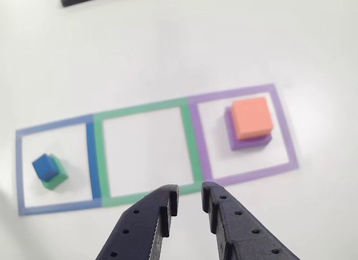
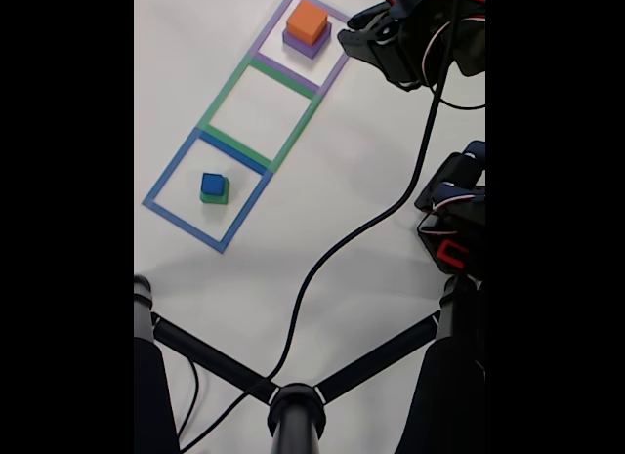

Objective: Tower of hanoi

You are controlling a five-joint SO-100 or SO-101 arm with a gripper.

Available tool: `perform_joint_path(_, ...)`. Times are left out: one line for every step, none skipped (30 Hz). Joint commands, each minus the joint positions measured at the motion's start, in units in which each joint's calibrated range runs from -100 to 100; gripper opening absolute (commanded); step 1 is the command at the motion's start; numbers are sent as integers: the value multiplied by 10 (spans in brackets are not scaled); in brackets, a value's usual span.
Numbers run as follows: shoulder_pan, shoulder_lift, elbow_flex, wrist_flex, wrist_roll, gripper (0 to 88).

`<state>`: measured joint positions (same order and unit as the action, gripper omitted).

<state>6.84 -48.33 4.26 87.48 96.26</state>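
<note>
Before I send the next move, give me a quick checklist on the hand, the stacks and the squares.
1. Hand empty, fingers slightly apart: ok.
2. Orange block sits on purple block in the purple square: ok.
3. Blue block sits on green block in the blue square: ok.
4. Green square free to receive a block: ok.
5. Black cable lies clear of the squares: ok.
6. Hand already aligned over a stack: not ok, it hangs short of the squares.

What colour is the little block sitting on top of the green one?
Blue. The small blue block sits on the green block, clearest in the other view.
</note>
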Motion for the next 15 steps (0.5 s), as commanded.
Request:
perform_joint_path(30,-9,-43,18,-7,1)
perform_joint_path(36,-13,-43,19,-3,1)
perform_joint_path(46,-17,-42,22,-1,3)
perform_joint_path(53,-19,-40,24,4,6)
perform_joint_path(62,-22,-37,24,6,10)
perform_joint_path(72,-25,-32,24,10,11)
perform_joint_path(82,-29,-27,25,21,14)
perform_joint_path(92,-33,-19,26,30,25)
perform_joint_path(104,-39,-7,24,37,36)
perform_joint_path(116,-45,7,21,37,43)
perform_joint_path(126,-53,26,14,37,58)
perform_joint_path(136,-61,45,4,37,79)
perform_joint_path(145,-69,69,-12,37,97)
perform_joint_path(153,-78,96,-35,37,118)
perform_joint_path(159,-83,119,-54,37,139)
